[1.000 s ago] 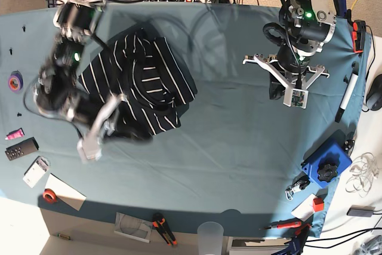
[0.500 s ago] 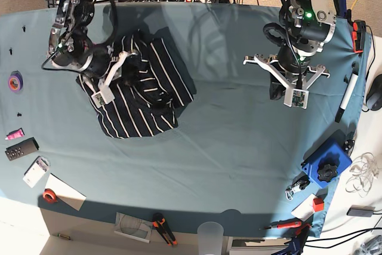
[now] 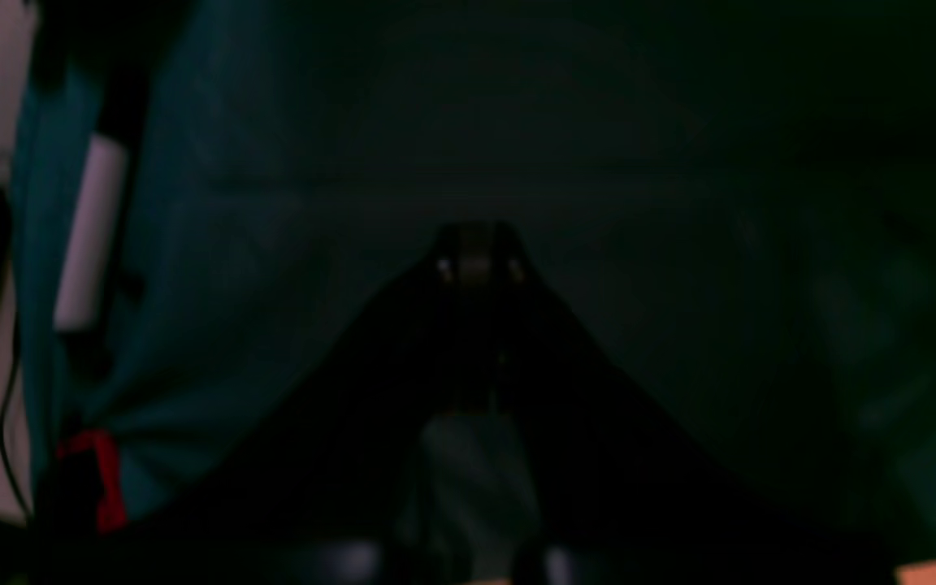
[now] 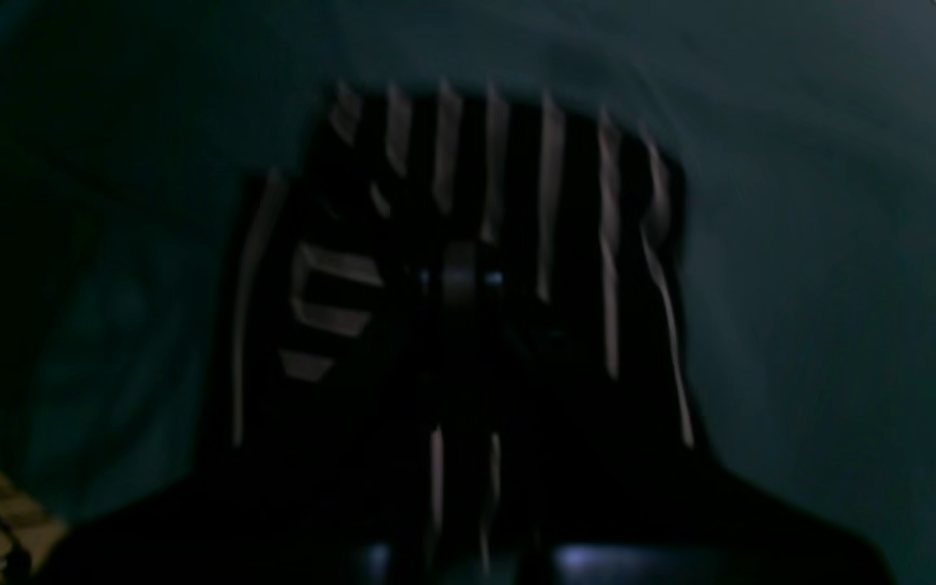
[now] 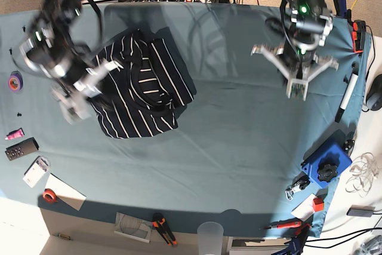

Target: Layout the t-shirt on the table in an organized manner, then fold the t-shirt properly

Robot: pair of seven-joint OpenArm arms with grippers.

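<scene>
Teal cloth covered the whole table (image 5: 227,147), and from where you sat the nearest stuff was well in front of the t-shirt (image 5: 140,91): a clear plastic cup (image 5: 210,231) and orange-handled pliers (image 5: 164,229) at the front edge. A red tape roll (image 5: 50,195) sat off to the shirt's front-left. A blue box (image 5: 326,162) sat well off to the shirt's front-right.

Further back was the t-shirt itself, dark with thin white stripes. It lay bunched and partly folded over itself on the table's left half, not spread flat.

Your right gripper (image 5: 71,108) was at the shirt's left edge, badly motion-blurred in the base view. In the right wrist view its tips (image 4: 460,276) looked pressed together with the striped cloth (image 4: 549,211) right behind them. I couldn't tell whether any fabric was actually caught between them.

Your left gripper (image 5: 296,91) hung well to the right of the shirt, over bare tablecloth. The left wrist view was very dark, but the tips (image 3: 476,260) were pinched together on nothing, with only teal cloth (image 3: 679,162) beyond them. A black-and-white marker (image 5: 346,97) lay further right of the shirt, by the table's right edge. A purple tape roll (image 5: 15,80) sat to the shirt's left, near the left edge.
</scene>
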